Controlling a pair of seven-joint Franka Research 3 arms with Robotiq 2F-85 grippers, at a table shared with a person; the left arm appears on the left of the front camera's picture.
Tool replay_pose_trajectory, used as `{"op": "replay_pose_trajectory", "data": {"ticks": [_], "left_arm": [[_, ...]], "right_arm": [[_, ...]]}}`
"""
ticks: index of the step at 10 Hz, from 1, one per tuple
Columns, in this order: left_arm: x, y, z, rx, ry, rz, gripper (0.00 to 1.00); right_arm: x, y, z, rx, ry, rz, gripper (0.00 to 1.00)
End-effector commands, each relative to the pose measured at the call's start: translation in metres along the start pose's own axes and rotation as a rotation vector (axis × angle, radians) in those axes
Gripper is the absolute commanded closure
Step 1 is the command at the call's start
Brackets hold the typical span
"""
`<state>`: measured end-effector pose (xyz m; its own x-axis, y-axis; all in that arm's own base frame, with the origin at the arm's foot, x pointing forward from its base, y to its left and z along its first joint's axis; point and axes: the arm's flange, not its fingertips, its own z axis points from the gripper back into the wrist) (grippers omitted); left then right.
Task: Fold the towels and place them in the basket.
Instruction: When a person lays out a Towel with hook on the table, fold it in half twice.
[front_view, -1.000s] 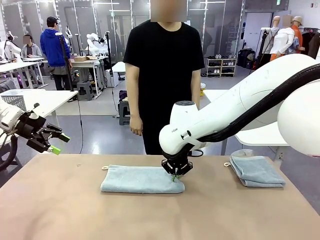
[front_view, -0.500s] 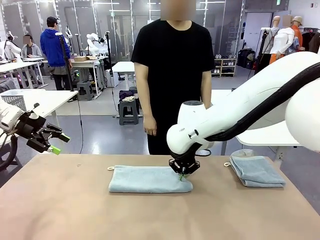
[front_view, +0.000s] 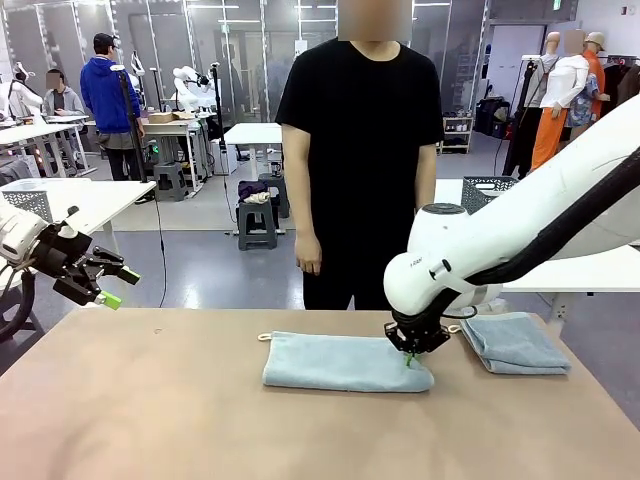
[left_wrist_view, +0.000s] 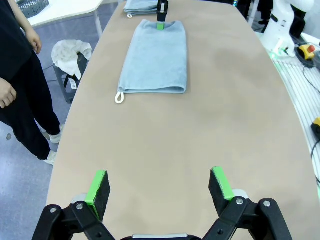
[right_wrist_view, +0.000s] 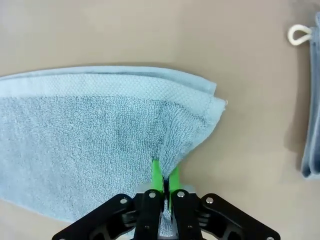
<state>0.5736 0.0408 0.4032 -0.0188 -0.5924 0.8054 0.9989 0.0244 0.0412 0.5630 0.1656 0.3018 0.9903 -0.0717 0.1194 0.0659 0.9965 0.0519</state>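
Brown tabletop (front_view: 150, 420) is seen from the front, with a person (front_view: 362, 150) standing at its far edge, arms hanging. A folded towel (front_view: 340, 362) lies flat right of centre, its long axis running left to right and its white loop (front_view: 265, 337) at the far left corner. The right gripper (front_view: 410, 350) is pressed down on its right end, fingers pinched together on a tuck of the cloth. A second towel (front_view: 512, 342) lies folded just beyond that gripper to the right, apart from the first. A mesh basket (front_view: 492, 188) is seen on a white table behind the right arm. The left gripper (front_view: 112, 285) hangs at the table's left edge, spread wide and holding nothing.

From the left wrist, green pads (left_wrist_view: 99, 186) are seen well apart over bare table. The towel (left_wrist_view: 156, 57) stretches away lengthwise, loop (left_wrist_view: 119, 98) at its near corner, with the right gripper (left_wrist_view: 161, 15) on its far end and the second towel (left_wrist_view: 140, 6) beyond. A person's hand (left_wrist_view: 6, 95) shows at the left.

From the right wrist, the fingers (right_wrist_view: 165, 182) are closed on a raised fold of the towel (right_wrist_view: 95, 140), near its corner. The second towel's edge (right_wrist_view: 312, 125) and loop (right_wrist_view: 298, 34) lie to the right, not touching.
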Motion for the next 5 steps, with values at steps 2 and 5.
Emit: {"op": "replay_pose_trajectory", "data": {"ticks": [2, 5], "left_arm": [[0.003, -0.001, 0.002, 0.002, 0.000, -0.005, 0.00], [0.003, -0.001, 0.002, 0.002, 0.000, -0.005, 0.00]], "right_arm": [[-0.003, -0.006, 0.013, -0.010, -0.057, 0.001, 1.00], [-0.001, -0.005, 0.023, -0.015, -0.048, 0.006, 1.00]]}}
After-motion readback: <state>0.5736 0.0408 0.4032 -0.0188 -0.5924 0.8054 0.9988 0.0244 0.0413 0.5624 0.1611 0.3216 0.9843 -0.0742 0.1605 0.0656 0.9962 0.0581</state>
